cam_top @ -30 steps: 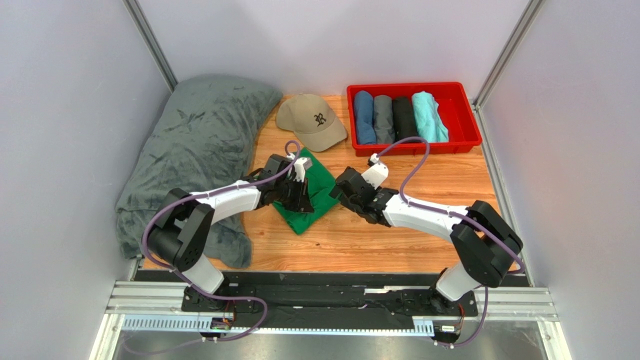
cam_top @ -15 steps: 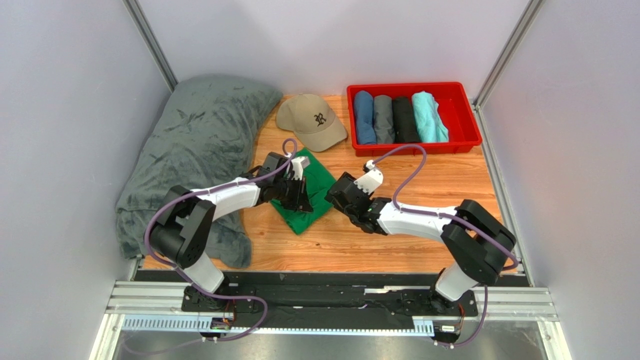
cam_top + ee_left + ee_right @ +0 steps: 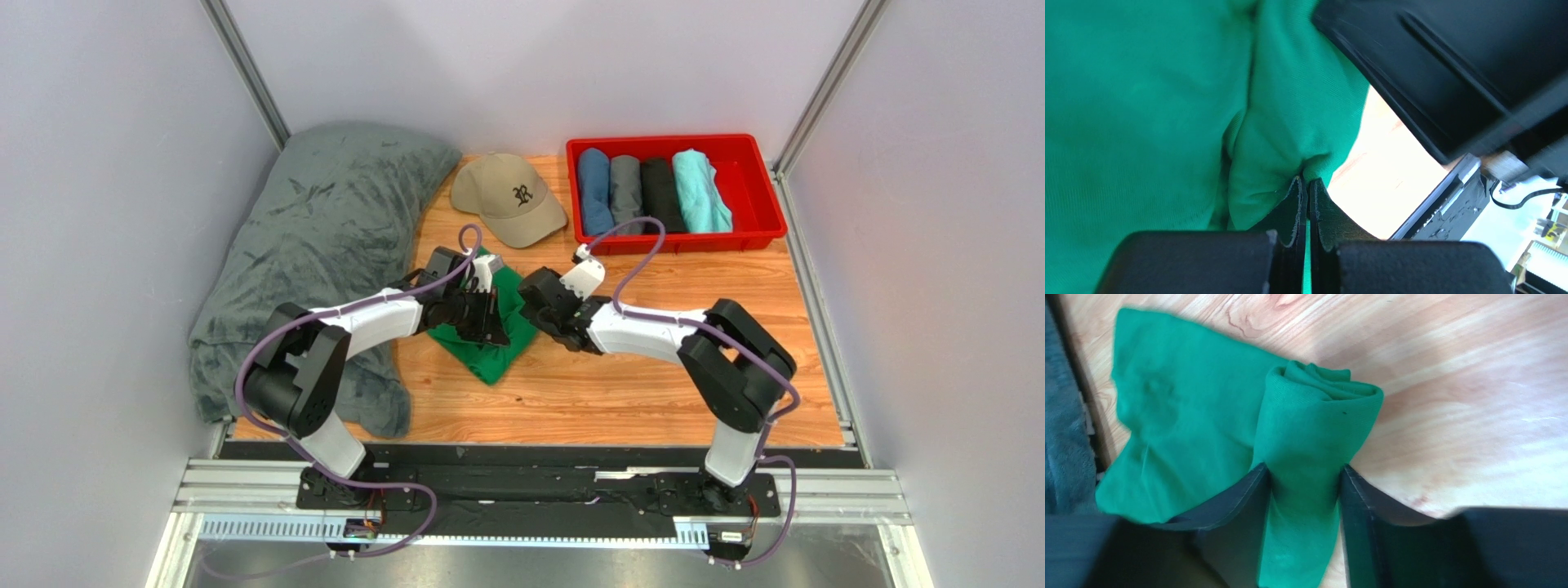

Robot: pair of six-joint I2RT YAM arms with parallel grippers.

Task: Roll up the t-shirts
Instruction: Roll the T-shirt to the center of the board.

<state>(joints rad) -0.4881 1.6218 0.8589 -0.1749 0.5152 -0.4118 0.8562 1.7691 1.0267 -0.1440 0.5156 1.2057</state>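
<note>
A bright green t-shirt (image 3: 497, 355) lies partly rolled on the wooden table, between my two grippers. My left gripper (image 3: 486, 321) is shut on a bunched fold of that shirt (image 3: 1137, 92), its jaws pinched together at the cloth (image 3: 1308, 180). My right gripper (image 3: 530, 301) comes in from the right. In the right wrist view its two fingers (image 3: 1306, 471) press on both sides of the shirt's rolled end (image 3: 1315, 416), with the flat part (image 3: 1186, 416) spread to the left. Several rolled t-shirts (image 3: 650, 190) lie side by side in the red bin.
The red bin (image 3: 675, 142) stands at the back right. A tan cap (image 3: 509, 196) sits just behind the green shirt. A big dark-grey blanket (image 3: 319, 233) covers the left side, down to the left arm's base. Grey walls close both sides.
My right arm has swung left onto the green shirt and its jaws have narrowed around the rolled end. The left gripper has stayed shut, almost in place.
</note>
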